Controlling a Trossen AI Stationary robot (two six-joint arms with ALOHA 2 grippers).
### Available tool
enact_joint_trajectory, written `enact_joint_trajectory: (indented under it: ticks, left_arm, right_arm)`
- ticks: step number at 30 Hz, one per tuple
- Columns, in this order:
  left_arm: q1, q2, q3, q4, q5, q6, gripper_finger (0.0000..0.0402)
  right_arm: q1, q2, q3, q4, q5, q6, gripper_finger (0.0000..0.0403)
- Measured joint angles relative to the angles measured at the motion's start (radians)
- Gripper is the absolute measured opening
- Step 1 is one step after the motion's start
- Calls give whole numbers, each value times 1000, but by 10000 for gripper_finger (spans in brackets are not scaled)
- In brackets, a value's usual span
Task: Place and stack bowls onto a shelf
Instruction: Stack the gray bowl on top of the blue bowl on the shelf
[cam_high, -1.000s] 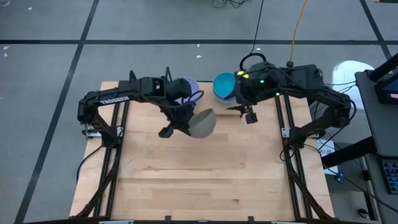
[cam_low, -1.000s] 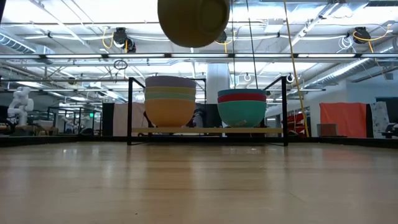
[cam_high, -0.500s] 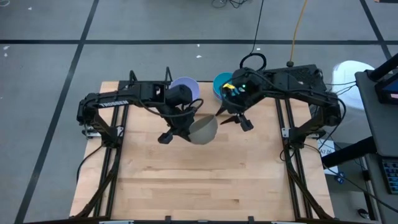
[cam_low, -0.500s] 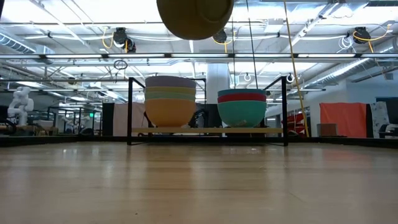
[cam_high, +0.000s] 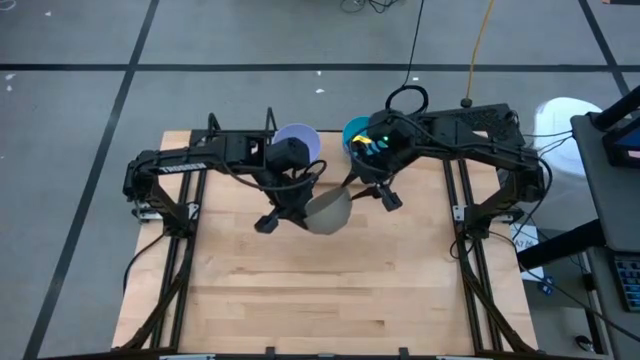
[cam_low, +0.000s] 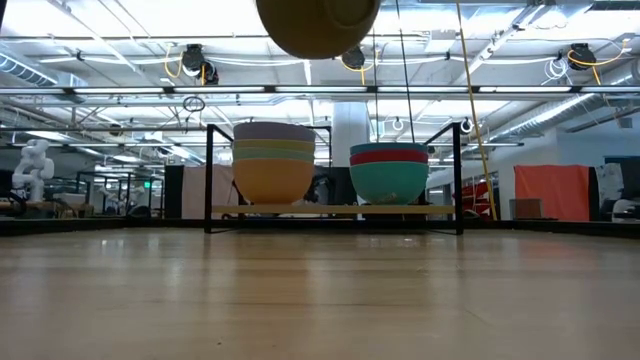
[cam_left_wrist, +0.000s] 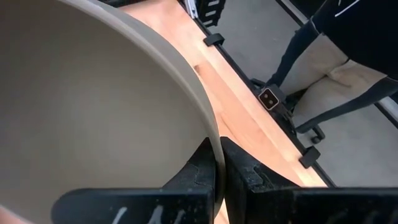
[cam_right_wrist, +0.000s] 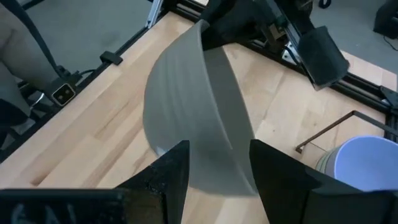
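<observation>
The grey-olive bowl (cam_high: 328, 210) hangs high over the table's far middle and shows at the top of the low view (cam_low: 318, 25). My left gripper (cam_high: 303, 207) is shut on its rim. My right gripper (cam_high: 368, 193) is open just right of the bowl. Its fingers stand on either side of the bowl's wall (cam_right_wrist: 205, 112) without plainly touching it. On the shelf (cam_low: 330, 210) at the far edge stand two stacks of bowls. The left one has a lavender bowl (cam_low: 273, 131) on top, the right one a teal bowl (cam_low: 389, 151). My left gripper (cam_left_wrist: 219, 162) pinches the bowl's rim (cam_left_wrist: 211, 134), one finger inside the bowl and one outside. It comes at the bowl from the table's left. The bowl is lifted clear of the table and tilted onto its side, its outer wall toward the right arm.
The shelf's black rods (cam_right_wrist: 329, 134) rise around the stacks. The lavender stack (cam_high: 298, 140) and the teal stack (cam_high: 355, 135) lie just beyond both grippers. Bare wooden table (cam_high: 320, 290) stretches toward the near edge.
My right gripper has gone toward the table's left, from beside the teal stack to close against the grey-olive bowl, staying open. My left gripper has carried the bowl a little toward the right and near edge; the bowl stays lifted and tilted.
</observation>
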Motion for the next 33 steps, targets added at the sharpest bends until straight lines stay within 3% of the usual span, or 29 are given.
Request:
enact_joint_trajectory:
  ticks: [8,17,21,27,33]
  left_arm:
    - [-1,0,-1,4,6,-3,8]
    - [5,0,-3,-12,-3,-6,8]
    - [14,0,-3,-14,-20,11,8]
    - [30,0,-3,-14,-21,27,8]
    - [33,0,-3,-15,-35,52,8]
  right_arm:
    - [0,35,0,17,-76,-1,162]
    - [12,82,1,-9,-87,0,162]
    - [12,87,1,-15,-173,-1,154]
    - [11,86,1,-17,-199,-9,108]
    - [13,86,0,-45,-225,-140,28]
